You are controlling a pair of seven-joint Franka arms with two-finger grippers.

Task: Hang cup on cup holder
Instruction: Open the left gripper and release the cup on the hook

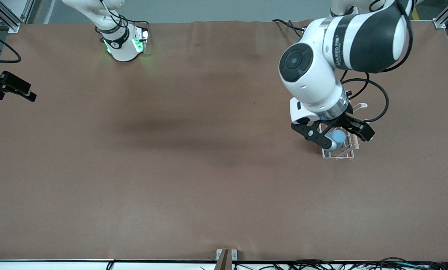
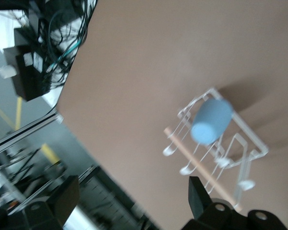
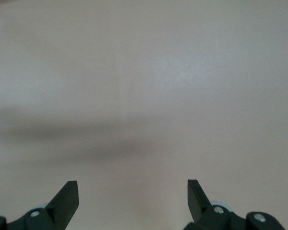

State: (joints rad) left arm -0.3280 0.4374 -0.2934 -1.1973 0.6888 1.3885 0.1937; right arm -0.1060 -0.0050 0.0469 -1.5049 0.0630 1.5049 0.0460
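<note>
Left wrist view gives you the clearest answer: the light blue cup [image 2: 211, 121] sits upturned on one prong of the white wire cup holder [image 2: 252, 139], base pointing up and toward the wooden rod [image 2: 201, 165] along the rack's top, and nothing grips it. The left gripper [image 2: 129, 201] hangs above the rack with its fingers spread wide and empty, clear of the cup.

In the front view you'll find the cup holder [image 1: 338, 153] at the left arm's end of the table [image 1: 194, 168], with the left gripper [image 1: 336, 133] over it and the cup [image 1: 338, 137] showing between the fingers.

The right gripper [image 3: 133, 199] waits, fingers spread and empty, over bare table.

You can judge the hanging as done; what seems left is only drawing the left arm away without knocking the rack.
</note>
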